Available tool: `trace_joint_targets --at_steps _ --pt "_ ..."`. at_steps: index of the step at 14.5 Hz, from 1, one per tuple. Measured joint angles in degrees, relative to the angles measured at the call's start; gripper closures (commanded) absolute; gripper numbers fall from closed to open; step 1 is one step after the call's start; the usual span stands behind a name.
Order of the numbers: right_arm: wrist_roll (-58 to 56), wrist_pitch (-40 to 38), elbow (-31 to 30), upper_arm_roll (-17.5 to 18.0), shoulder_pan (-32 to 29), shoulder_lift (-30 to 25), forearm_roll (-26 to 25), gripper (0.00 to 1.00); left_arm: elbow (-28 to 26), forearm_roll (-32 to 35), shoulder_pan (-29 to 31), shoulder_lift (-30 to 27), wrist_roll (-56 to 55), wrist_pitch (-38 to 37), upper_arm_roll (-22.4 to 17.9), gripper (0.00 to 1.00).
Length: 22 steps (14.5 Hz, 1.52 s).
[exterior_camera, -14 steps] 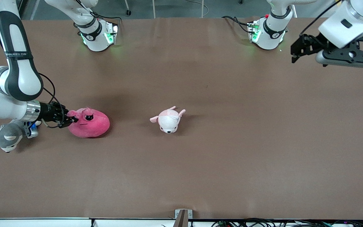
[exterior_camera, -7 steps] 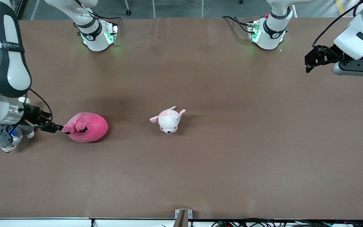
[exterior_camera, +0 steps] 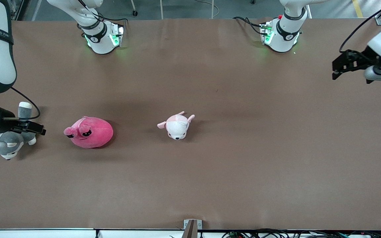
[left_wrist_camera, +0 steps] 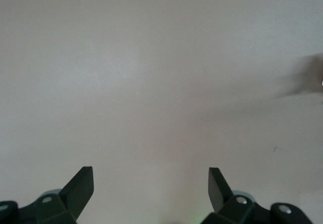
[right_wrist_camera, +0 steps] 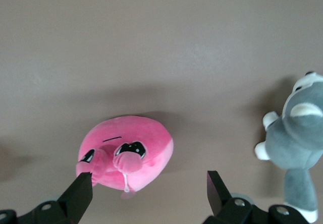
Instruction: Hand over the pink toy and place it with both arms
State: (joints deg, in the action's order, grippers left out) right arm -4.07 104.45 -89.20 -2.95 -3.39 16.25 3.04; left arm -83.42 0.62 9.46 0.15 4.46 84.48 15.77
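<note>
The pink toy (exterior_camera: 89, 132) lies on the brown table toward the right arm's end, eyes facing the front camera. It also shows in the right wrist view (right_wrist_camera: 126, 151). My right gripper (exterior_camera: 40, 129) is open and empty. It hangs over the grey husky plush, a clear gap away from the toy, with the jaws spread wide in the right wrist view (right_wrist_camera: 150, 181). My left gripper (exterior_camera: 335, 70) is open and empty over bare table at the left arm's end. The left wrist view (left_wrist_camera: 151, 178) shows only bare table between the jaws.
A grey-and-white husky plush (exterior_camera: 7, 145) lies at the right arm's end of the table, partly under my right gripper; it also shows in the right wrist view (right_wrist_camera: 298, 143). A small pale pink-and-white puppy plush (exterior_camera: 176, 125) lies near the table's middle.
My right gripper has let go of the pink toy and drawn back toward the right arm's end. The toy has settled on the table. My left gripper has moved outward toward its end.
</note>
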Motion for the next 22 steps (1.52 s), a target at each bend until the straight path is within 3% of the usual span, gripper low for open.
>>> trace_joint_targets --at_steps 5,8,12,22 --pt "-2.2 -10.8 5.7 -0.5 -0.8 -1.3 -0.2 0.00 0.0 -1.6 4.0 0.0 2.2 0.0 -0.1 0.00" --pt "-2.2 -12.3 8.1 -0.3 -0.8 -1.4 -0.7 0.00 -0.5 -1.6 4.0 1.0 2.2 0.0 0.1 0.00" --pt "-2.2 -14.0 8.3 0.2 -0.7 -1.3 -2.1 0.00 -0.6 -1.6 3.9 3.6 2.2 1.3 0.5 0.00" --pt "-2.2 -21.6 8.9 0.7 1.0 -3.9 -2.2 0.00 -0.2 -1.2 3.8 3.1 2.2 1.5 0.4 0.00"
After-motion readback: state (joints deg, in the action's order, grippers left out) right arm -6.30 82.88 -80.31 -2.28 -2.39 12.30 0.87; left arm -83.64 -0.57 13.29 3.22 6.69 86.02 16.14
